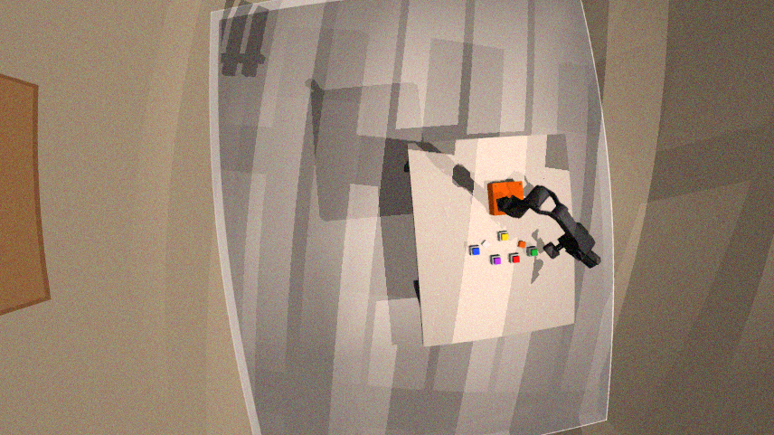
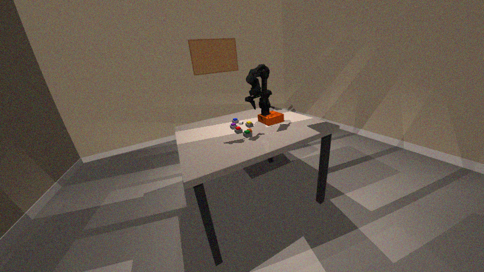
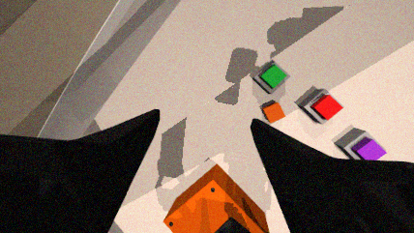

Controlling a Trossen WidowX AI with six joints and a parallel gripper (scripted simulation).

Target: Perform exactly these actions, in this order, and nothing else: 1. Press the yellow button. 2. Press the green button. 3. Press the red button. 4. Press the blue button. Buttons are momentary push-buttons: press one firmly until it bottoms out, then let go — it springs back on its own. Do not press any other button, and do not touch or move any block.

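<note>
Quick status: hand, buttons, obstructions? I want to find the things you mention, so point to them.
Hand [image 2: 251, 103] [image 3: 207, 118] open, nothing held, above the table. Yellow button [image 1: 504, 236] [image 2: 249, 123] up, nothing on it. Orange block [image 1: 522, 244] [image 3: 274, 112] close by green button [image 1: 533, 251] [image 2: 247, 132] [image 3: 274, 75]; avoid it.

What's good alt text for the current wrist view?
Open gripper, nothing between its black fingers, above a pale tabletop. Green, red and purple buttons and an orange block sit toward the right; part of an orange base shows at bottom center.
</note>
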